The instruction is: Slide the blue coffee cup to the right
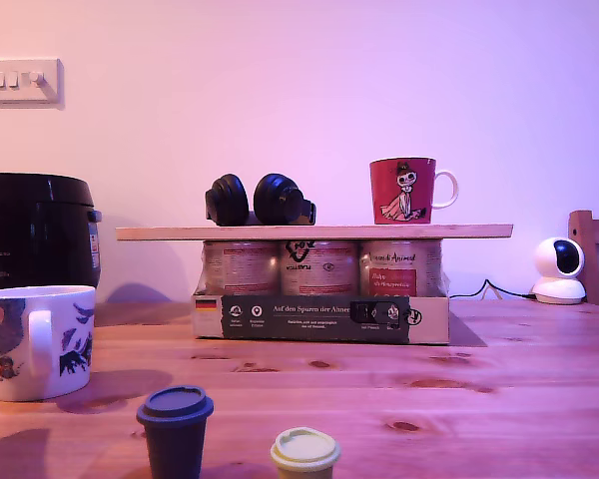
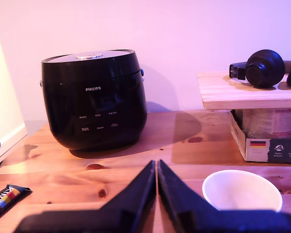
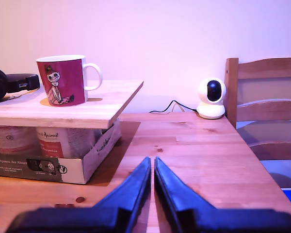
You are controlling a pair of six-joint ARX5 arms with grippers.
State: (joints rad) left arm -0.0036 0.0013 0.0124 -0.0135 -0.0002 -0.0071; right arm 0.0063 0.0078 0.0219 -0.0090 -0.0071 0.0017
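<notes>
Nothing was done yet: the blue coffee cup (image 1: 37, 340) stood untouched near the table's (image 1: 499, 369) edge left of the exterior view's centre, while my first tool (image 2: 156, 167) and second tool (image 3: 152, 165) were closed, empty.

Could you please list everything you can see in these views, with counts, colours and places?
Mug: 1, white with blue figures, table, exterior view's left.
Rice cooker: 1, black, behind that mug.
Takeaway cups: 2, blue lidded coffee cup, pale lidded, front of table.
Plank: 1, wooden, on cans.
Cans: three showing, in a cardboard tray.
Headphones: 1, black, on plank.
Red mug: 1, on plank.
Camera: 1, white, exterior view's right.
Chair: 1, wooden.
Snack bar: 1, table.
Wall switch: 1, white.
My first gripper: shut.
My second gripper: shut.
</notes>
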